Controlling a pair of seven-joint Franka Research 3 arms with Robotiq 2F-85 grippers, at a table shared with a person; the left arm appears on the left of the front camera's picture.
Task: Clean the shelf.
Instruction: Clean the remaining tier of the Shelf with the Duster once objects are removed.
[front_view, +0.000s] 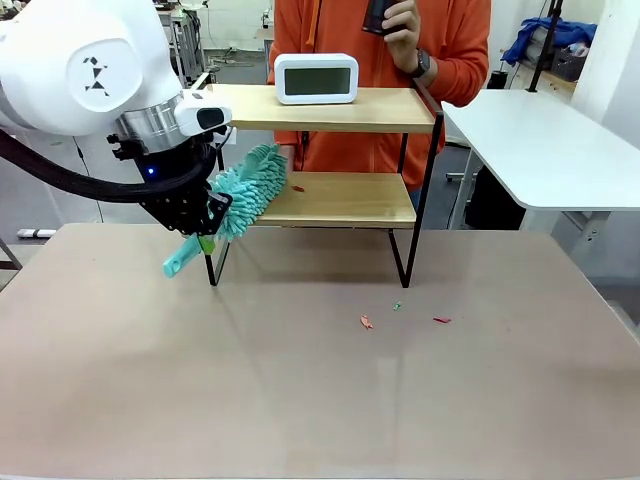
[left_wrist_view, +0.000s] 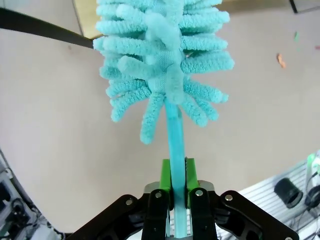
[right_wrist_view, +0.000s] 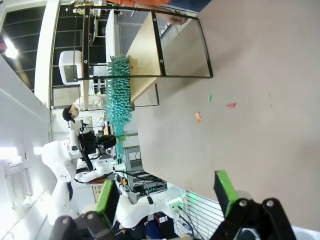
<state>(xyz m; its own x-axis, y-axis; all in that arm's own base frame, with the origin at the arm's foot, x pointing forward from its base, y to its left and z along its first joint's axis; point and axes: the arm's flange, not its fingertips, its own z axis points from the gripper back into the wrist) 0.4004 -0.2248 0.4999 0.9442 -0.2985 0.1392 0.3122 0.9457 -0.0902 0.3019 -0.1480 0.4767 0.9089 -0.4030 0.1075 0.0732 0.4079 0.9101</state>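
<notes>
You'll find the shelf (front_view: 345, 200) at the far middle of the table (front_view: 300, 400), with a white clock (front_view: 316, 78) on its top board and small scraps (front_view: 366, 321) lying on the table on its near side. Your left gripper (left_wrist_view: 177, 170) pinches the teal handle of a fluffy duster (front_view: 247, 192), whose head sits at the left end of the lower board. Your right gripper (right_wrist_view: 167, 195) has its fingers spread wide, with nothing between them.
</notes>
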